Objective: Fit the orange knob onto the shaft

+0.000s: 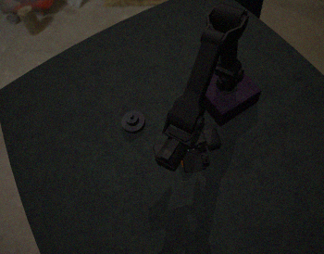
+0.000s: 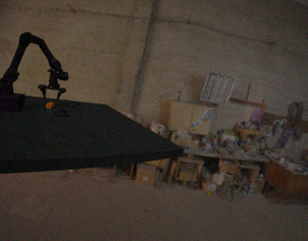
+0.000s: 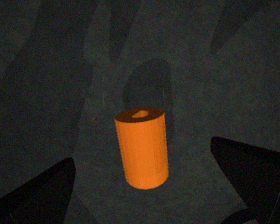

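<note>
Hovering wide open and empty, the hand (image 1: 196, 155) (image 2: 52, 91) (image 3: 144, 155) has the orange knob (image 1: 181, 163) (image 2: 49, 105) (image 3: 145, 152) beneath it on the table (image 1: 76, 167) (image 2: 81, 136) (image 3: 100, 200); gripping, aligning, seating and release on the pedestal (image 1: 132, 127) (image 2: 62, 113) all remain.

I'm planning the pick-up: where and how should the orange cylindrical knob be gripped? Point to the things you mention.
Grip the orange cylindrical knob (image 1: 182, 163) (image 2: 49, 105) (image 3: 143, 152) around its curved sides, midway along, likely from above: it lies on its side, and its holed end should stay uncovered.

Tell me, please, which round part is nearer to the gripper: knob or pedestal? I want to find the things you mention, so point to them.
The orange knob (image 1: 181, 163) (image 2: 49, 105) (image 3: 144, 152): it lies below the open gripper (image 1: 204, 150) (image 2: 51, 98) (image 3: 144, 155); the round pedestal (image 1: 126, 126) (image 2: 61, 112) stands farther off.
</note>
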`<state>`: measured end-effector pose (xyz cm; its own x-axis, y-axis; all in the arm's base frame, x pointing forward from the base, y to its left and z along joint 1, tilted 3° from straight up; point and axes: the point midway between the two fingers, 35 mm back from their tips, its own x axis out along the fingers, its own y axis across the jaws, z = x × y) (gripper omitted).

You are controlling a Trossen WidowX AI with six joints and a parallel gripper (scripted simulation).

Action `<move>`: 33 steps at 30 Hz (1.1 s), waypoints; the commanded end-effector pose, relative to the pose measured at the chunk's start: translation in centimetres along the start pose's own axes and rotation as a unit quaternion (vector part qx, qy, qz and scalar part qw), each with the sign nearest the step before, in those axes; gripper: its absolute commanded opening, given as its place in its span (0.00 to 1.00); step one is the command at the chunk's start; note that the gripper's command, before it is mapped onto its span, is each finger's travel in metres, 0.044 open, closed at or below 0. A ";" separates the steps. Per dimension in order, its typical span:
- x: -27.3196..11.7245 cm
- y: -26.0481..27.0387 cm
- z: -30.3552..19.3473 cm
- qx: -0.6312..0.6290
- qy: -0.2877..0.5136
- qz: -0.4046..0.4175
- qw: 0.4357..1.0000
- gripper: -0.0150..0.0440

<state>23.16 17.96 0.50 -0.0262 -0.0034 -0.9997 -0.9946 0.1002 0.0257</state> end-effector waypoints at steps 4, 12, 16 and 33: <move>0.9 -0.1 0.0 -0.004 0.001 -0.004 1.000 1.00; 2.2 -0.2 0.0 -0.004 0.001 -0.004 1.000 1.00; 2.8 -0.2 0.0 -0.004 0.001 -0.004 1.000 1.00; 4.8 -0.1 -0.1 -0.004 0.001 -0.004 1.000 0.87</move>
<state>23.10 17.97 -4.19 -0.0227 -0.0014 -0.9997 -0.9949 0.0983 0.0224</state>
